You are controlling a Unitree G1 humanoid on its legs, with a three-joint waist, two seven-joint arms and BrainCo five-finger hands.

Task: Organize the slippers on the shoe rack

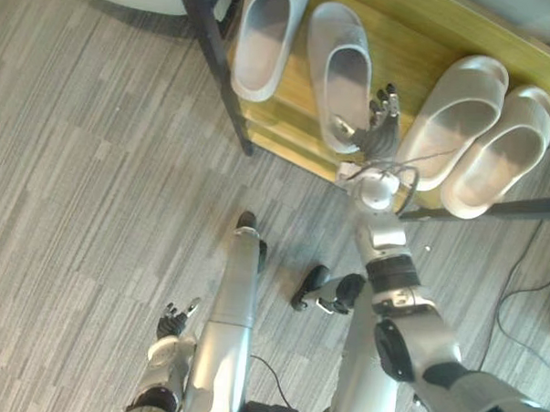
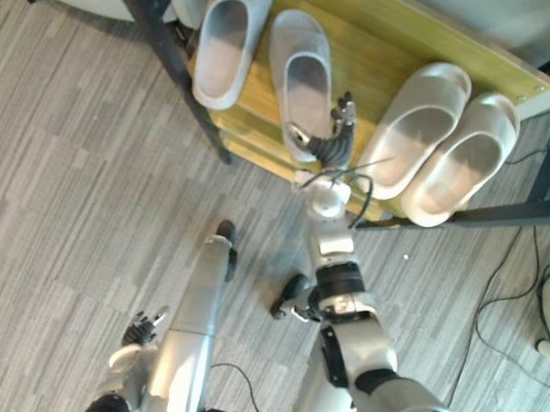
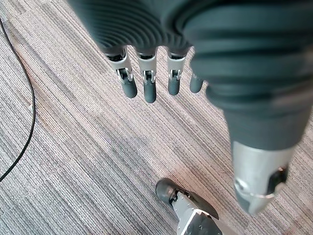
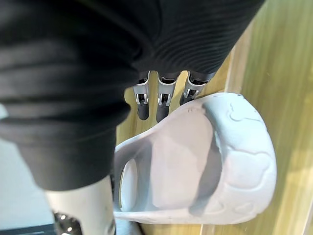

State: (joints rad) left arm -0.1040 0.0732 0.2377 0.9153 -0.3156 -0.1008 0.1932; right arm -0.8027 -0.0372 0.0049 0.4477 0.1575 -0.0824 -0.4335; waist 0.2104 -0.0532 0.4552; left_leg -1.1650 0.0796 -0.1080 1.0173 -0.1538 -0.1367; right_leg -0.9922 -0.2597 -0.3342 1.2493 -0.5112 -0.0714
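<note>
right wrist view has the right hand [image 4: 161,105] stretched over the shoe rack [image 4: 286,63], fingers straight beside a grey slipper [image 4: 190,161], thumb perhaps touching its heel; left hand [image 3: 146,83] hangs relaxed above the floor [image 3: 73,147].

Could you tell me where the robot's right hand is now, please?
In the left eye view, the right hand is over the wooden shoe rack, at the heel of the second grey slipper from the left, with the pale pair to its right.
</note>
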